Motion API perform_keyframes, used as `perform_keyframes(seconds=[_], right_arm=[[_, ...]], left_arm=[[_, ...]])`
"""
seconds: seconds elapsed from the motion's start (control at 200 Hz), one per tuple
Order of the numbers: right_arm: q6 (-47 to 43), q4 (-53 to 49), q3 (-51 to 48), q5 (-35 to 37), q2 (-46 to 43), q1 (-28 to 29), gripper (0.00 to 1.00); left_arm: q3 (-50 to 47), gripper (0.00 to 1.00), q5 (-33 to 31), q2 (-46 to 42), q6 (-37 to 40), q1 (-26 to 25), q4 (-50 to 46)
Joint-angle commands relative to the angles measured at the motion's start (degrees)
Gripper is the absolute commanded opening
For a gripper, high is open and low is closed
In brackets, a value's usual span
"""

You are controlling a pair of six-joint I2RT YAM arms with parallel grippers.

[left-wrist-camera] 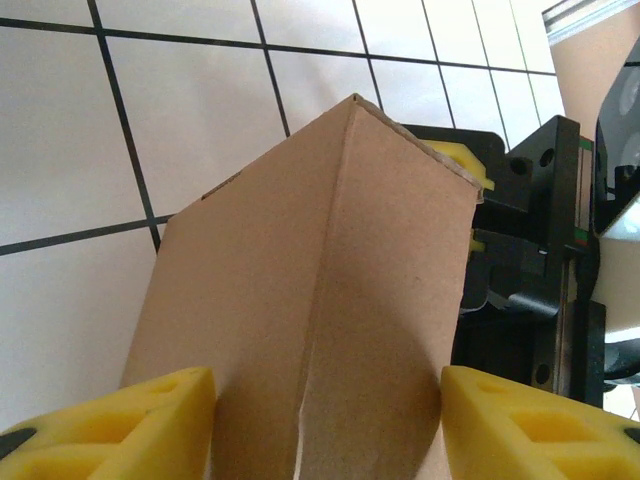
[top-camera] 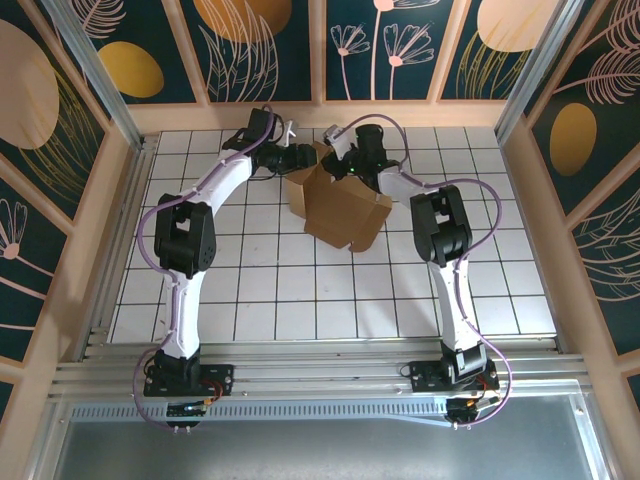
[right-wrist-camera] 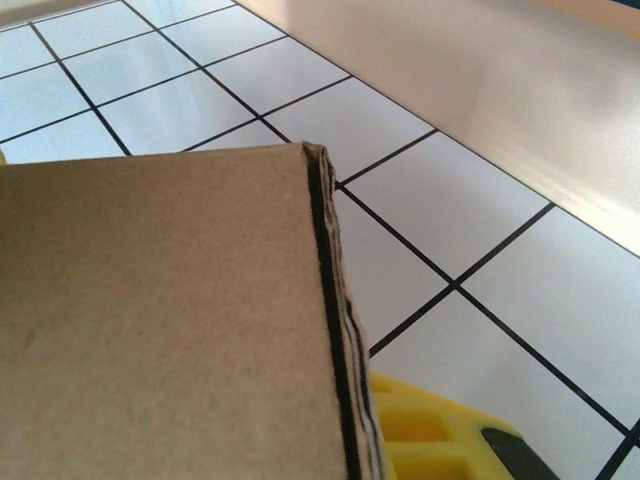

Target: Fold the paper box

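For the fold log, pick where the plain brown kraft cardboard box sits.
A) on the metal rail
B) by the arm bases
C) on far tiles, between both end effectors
C: the brown kraft cardboard box sits far out, left end effector and right end effector flanking it.

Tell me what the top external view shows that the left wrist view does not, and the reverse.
Top external view: the whole paper box, partly folded, with both arms bent in toward it, the left arm and the right arm, and the patterned walls around the table.

Left wrist view: close up, a sharp folded corner of the box standing between the two yellow fingers of the left hand.

Shared: the brown box and the white tiled table.
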Motion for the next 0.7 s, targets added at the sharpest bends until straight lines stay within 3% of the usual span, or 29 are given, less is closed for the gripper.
perform_keyframes(seconds=[0.0, 0.17, 0.3, 0.4, 0.561, 0.696], right_arm=[[2.30, -1.66, 0.67, 4.26, 4.03, 2.42, 0.16], [3.22, -1.37, 3.13, 4.76, 4.92, 3.80, 0.21], [1.56, -2.91, 2.31, 2.96, 1.96, 3.28, 0.03], [-2.72, -10.25, 2.00, 3.18, -2.07, 2.51, 0.00], [-16.99, -26.21, 0.74, 3.53, -9.93, 1.47, 0.00], [-34.77, -37.01, 1.92, 11.16, -16.94, 1.83, 0.00]], left_arm=[[0.21, 0.58, 1.61, 2.42, 2.42, -0.62, -5.26], [1.01, 0.58, 0.63, 2.17, 3.14, -0.62, -6.41], [1.49, 0.60, -2.22, 0.32, 3.01, -0.57, -7.16], [-0.49, 0.71, -3.01, -4.42, 2.96, -0.53, -5.25], [-6.36, 0.83, -8.55, -15.76, 2.44, -0.44, 0.81], [-13.83, 0.87, -14.79, -26.22, 2.11, -0.44, 4.42]])
